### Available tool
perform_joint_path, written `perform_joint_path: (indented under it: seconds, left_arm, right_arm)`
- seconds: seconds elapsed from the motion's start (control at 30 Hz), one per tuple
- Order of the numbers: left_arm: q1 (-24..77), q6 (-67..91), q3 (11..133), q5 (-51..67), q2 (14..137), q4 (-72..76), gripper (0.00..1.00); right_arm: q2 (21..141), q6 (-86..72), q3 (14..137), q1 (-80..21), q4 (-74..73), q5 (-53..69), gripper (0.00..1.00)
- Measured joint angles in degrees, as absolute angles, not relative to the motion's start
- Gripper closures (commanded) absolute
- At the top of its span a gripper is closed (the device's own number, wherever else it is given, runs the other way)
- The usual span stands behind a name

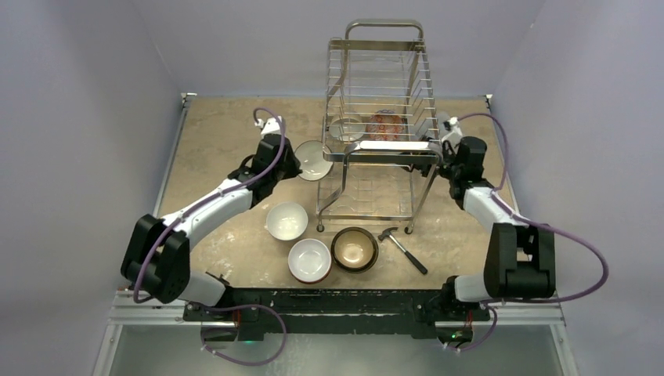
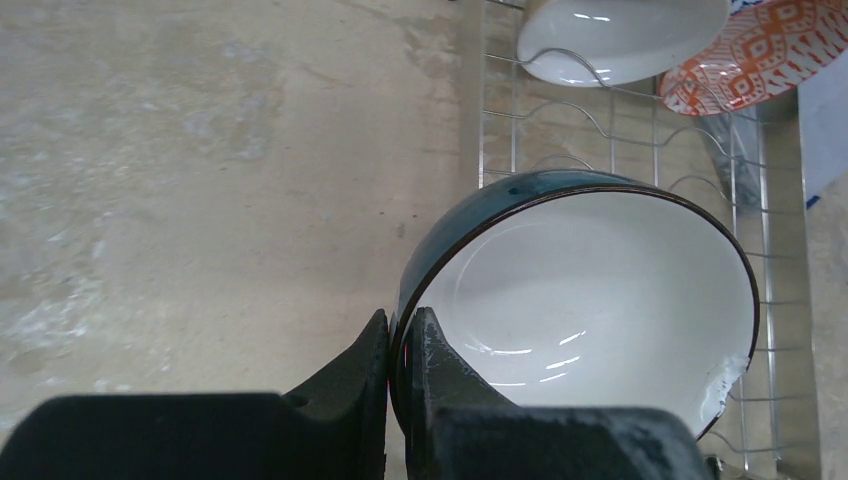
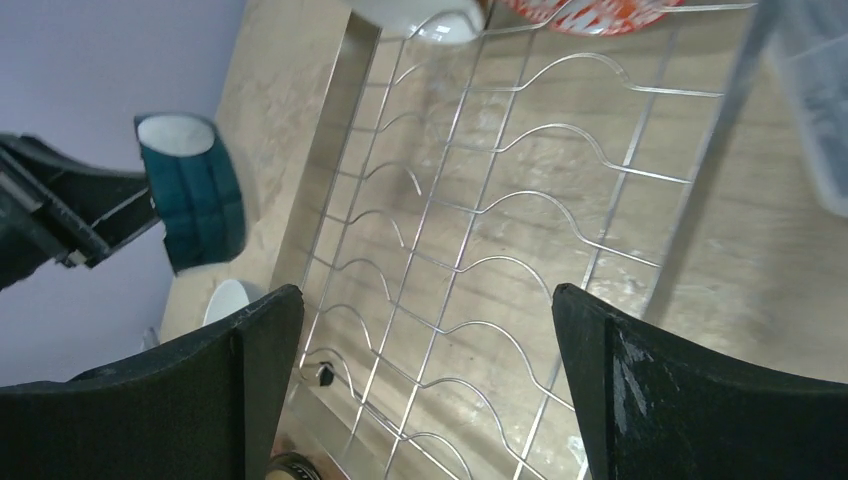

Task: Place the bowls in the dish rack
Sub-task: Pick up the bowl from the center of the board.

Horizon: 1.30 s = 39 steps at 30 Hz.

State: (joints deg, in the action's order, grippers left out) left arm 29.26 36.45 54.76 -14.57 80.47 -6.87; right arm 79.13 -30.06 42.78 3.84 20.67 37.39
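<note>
- Left wrist view: the bowl I'm carrying, a teal bowl (image 2: 590, 310) with a white inside, sits tilted on its side, its opening toward the camera.
- The left gripper (image 2: 402, 330) is clamped on its rim, one finger inside, one outside.
- From the top camera I see it just beside the left side of the dish rack (image 1: 376, 78). I cannot tell whether they touch.
- Two bowls sit in the rack side by side: a white bowl (image 2: 620, 35) and a red-and-white patterned bowl (image 2: 770, 50).
- Three more sit on the tabletop (image 1: 227, 133) in front of the rack: a plain white one (image 1: 286, 220), a second white-inside one (image 1: 309, 259) and a brown one (image 1: 355, 249) touching it.
- A hammer (image 1: 403, 247) lies just right of the brown one.
- The right gripper (image 3: 425, 295) is spread wide and holds nothing, with the rack's wires showing between its fingers.
</note>
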Motion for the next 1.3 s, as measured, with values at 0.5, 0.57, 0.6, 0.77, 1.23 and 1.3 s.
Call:
perform_joint_path:
  seconds: [0.5, 0.57, 0.6, 0.77, 1.23, 1.3]
  left_arm:
    - [29.58, 38.37, 59.40, -4.78, 93.23, 9.61, 1.00]
    - [29.65, 38.48, 58.67, -3.97, 93.23, 14.13, 1.00]
    - [29.65, 38.57, 58.08, -3.53, 93.21, 16.29, 1.00]
    - [29.71, 38.48, 56.86, 0.49, 93.27, 20.36, 1.00]
    - [31.77, 36.80, 56.86, 4.03, 94.91, 21.45, 1.00]
    - [32.03, 36.75, 56.86, 4.14, 95.02, 21.71, 1.00]
  right_arm:
    - [90.48, -30.89, 42.96, -7.53, 36.82, 47.75, 0.03]
    - [91.61, -31.57, 42.96, -8.32, 38.48, 48.60, 0.02]
    - [91.94, -31.90, 42.96, -8.60, 39.07, 48.97, 0.02]
    - [92.62, -33.69, 43.03, -10.59, 43.11, 49.80, 0.02]
    - [92.99, -39.11, 43.22, -12.23, 51.09, 47.64, 0.02]
    - [92.99, -39.42, 43.77, -12.25, 50.61, 47.31, 0.02]
